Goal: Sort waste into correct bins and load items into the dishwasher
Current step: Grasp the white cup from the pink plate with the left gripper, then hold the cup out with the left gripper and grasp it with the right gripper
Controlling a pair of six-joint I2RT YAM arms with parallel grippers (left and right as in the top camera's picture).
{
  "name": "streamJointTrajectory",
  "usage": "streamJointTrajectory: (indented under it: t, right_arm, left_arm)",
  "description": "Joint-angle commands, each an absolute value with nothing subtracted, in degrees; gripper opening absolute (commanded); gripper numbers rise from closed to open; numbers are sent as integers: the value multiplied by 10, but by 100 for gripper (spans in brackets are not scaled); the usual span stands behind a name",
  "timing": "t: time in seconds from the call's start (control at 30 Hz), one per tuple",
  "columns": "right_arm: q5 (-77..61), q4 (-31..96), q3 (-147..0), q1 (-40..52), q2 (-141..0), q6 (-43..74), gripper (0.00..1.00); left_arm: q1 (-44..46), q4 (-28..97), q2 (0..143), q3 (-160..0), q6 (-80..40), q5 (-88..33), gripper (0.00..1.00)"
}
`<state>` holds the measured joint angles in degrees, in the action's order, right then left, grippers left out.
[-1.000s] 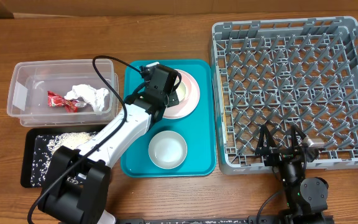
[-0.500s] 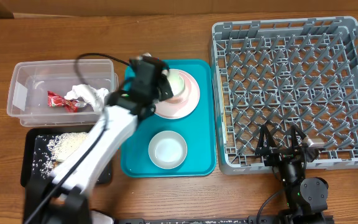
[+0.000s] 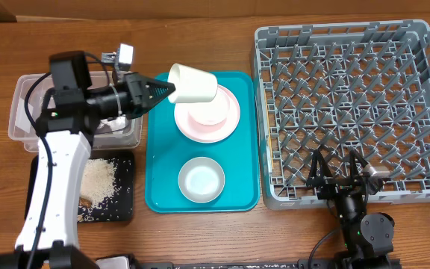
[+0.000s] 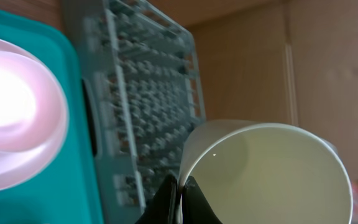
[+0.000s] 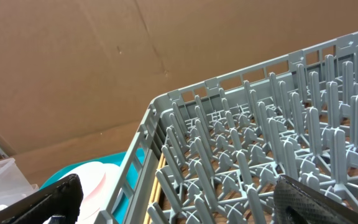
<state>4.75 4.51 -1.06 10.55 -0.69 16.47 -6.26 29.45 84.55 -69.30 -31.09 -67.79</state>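
**Cup pinched by its rim, held over the teal tray**

My left gripper is closed down to a sliver on the rim of the white cup, one finger inside the wall and one outside. The cup lies tipped on its side in the air above the teal tray, over the edge of the pinkish bowl. My right gripper is spread wide and holds nothing, at the near edge of the dish rack.

My arm covers most of the clear tub, so I cannot make out what is in it. In the left wrist view the rack is blurred and the bowl is washed out by glare.

A white bowl sits on the tray's near half. Rice scraps lie in the black tray. All of it rests on a wooden table, and the wrist views show brown cardboard behind.
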Motion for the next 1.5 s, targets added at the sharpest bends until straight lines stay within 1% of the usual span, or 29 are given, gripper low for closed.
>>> streamJointTrajectory:
  t: [0.0, 0.23, 0.3, 0.33, 0.4, 0.47, 0.53, 0.63, 0.83, 0.93, 1.0, 1.1, 1.17, 1.2, 1.47]
  right_arm:
    - [48, 42, -4, 109, -2, 163, 100]
    - [-22, 46, -4, 109, -2, 170, 100]
    - [-60, 36, -4, 109, -2, 199, 100]
    - [-98, 19, -5, 109, -2, 217, 100]
    - [-182, -9, -7, 109, -2, 218, 100]
    - [-207, -1, -23, 109, -2, 246, 100]
    - [-206, 41, -62, 109, -3, 276, 100]
    - [-207, 124, -153, 109, -23, 288, 100]
    - [-211, 304, -365, 109, -147, 285, 100]
    - [-289, 355, -439, 109, -219, 285, 100]
    - [-386, 350, -464, 109, -260, 286, 100]
    - [-543, 287, -471, 109, -309, 286, 100]
    - [-600, 272, -471, 109, -328, 286, 100]
    - [-616, 260, -471, 109, -336, 286, 100]
    - [-609, 207, -471, 109, -392, 285, 99]
  left_arm:
    - [-66, 303, 871, -695, -248, -852, 4]
    - [-57, 302, 894, -695, -239, -899, 4]
    - [-55, 302, 894, -695, -237, -906, 4]
    - [-54, 302, 894, -695, -237, -906, 4]
    - [-52, 302, 894, -695, -237, -906, 4]
    - [-50, 303, 894, -695, -237, -906, 4]
    - [-45, 303, 894, -695, -237, -906, 4]
    - [-33, 302, 894, -695, -237, -906, 4]
    - [10, 301, 894, -695, -235, -906, 4]
    - [34, 301, 894, -695, -235, -906, 4]
    - [48, 301, 894, -695, -236, -906, 4]
    - [71, 301, 894, -695, -236, -906, 4]
    - [85, 300, 894, -695, -236, -906, 4]
    - [91, 300, 894, -695, -236, -906, 4]
    - [132, 282, 894, -695, -236, -905, 4]
